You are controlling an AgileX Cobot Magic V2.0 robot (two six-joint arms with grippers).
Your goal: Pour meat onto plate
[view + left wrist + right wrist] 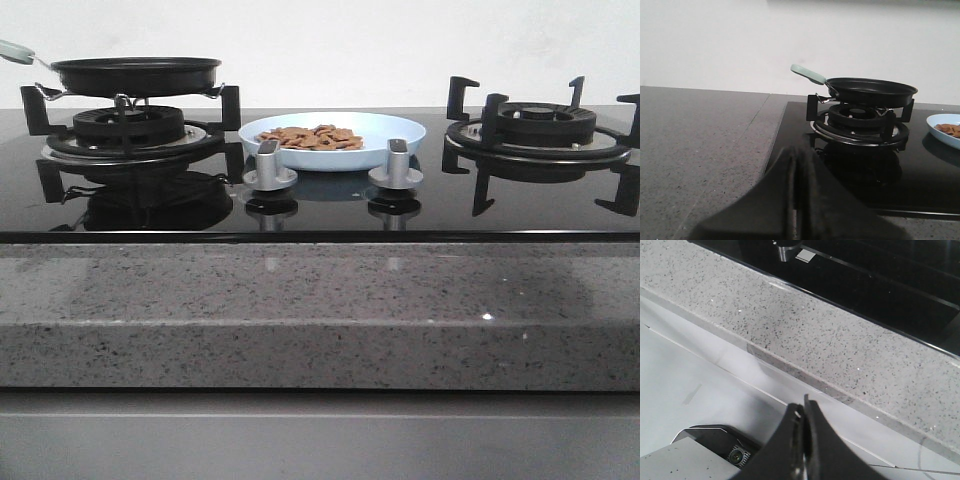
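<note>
Fingers of the left arm (799, 200) are pressed together with only a thin seam between them and nothing in them; they hang low over the grey stone bench (700, 150), just short of the near left corner of the black glass hob (920, 180). Fingers of the right arm (804, 440) are likewise closed and empty, held off the front edge of the bench, with one silver knob (786, 251) visible beyond.

Judging by how things lie, the pour looks done: the meat (312, 138) sits as a heap in the plate (400, 128), which rests on the hob between the two burners, just behind the knobs. The frying pan (135, 72) stands level on the left burner, and from these low angles its inside cannot be seen.

What any further move would turn on is the pan's handle (808, 74). It points up and away to the left, on the far side of the pan from the plate, and lies ahead of the left fingers, so the left arm is clearly the nearer one; the right arm is well apart from it
</note>
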